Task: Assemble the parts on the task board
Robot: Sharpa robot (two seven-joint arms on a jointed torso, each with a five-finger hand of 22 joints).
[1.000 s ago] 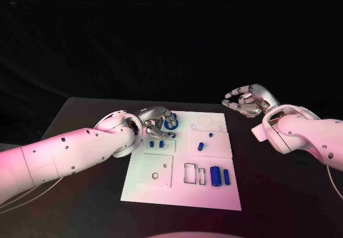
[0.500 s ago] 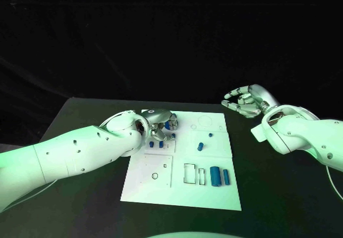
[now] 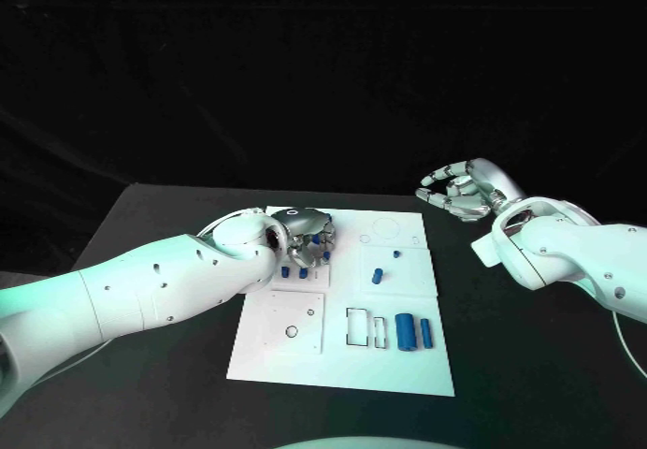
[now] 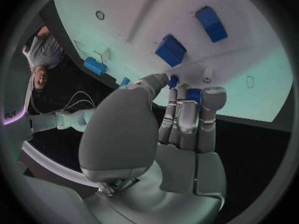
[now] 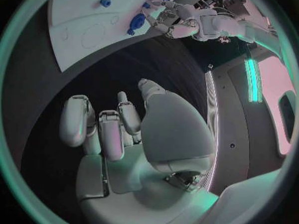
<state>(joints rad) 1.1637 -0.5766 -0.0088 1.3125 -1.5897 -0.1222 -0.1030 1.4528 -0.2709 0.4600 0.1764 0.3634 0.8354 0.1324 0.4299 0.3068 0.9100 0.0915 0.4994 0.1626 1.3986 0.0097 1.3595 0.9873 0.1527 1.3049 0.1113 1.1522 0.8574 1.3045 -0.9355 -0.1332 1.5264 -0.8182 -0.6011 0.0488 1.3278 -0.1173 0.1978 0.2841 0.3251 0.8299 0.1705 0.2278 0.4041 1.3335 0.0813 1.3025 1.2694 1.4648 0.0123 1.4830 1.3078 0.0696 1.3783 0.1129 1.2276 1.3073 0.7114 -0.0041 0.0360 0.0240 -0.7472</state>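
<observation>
Left hand (image 3: 308, 232): low over far-left corner of task board (image 3: 405, 365), fingers pressed together and curled down. In left wrist view, thumb tip meets small blue part (image 4: 173, 80); more blue glimpsed behind the fingers (image 4: 201, 115). Cannot tell whether pinched or merely touched.

Just beside that hand, toward the robot: two short blue pegs (image 3: 294, 272) standing side by side on the board. Near them, a square panel (image 3: 296, 321) with two small holes.

Board centre: small blue piece (image 3: 379, 275) lying loose, a smaller one (image 3: 398, 253) beyond it, a faint circle outline (image 3: 387, 227) at the far edge. Nearer the robot, empty rectangular slots (image 3: 357, 327), then two blue cylinders (image 3: 415, 332) lying side by side.

Right hand (image 3: 463, 190): held up off the board, above the black table (image 3: 539, 374) past the far-right corner, fingers curled toward palm, nothing in them.

Judgement: step in hand is seating or picking the part under the left fingertips; assembly early, most parts loose.

For a clean step:
- Confirm a firm thumb-to-finger hold before any lift.
- Keep part upright and square to its seat; lower straight, no sideways drag.
- Mind the two pegs beside the hand, easily knocked.
- Keep right hand parked well apart.
</observation>
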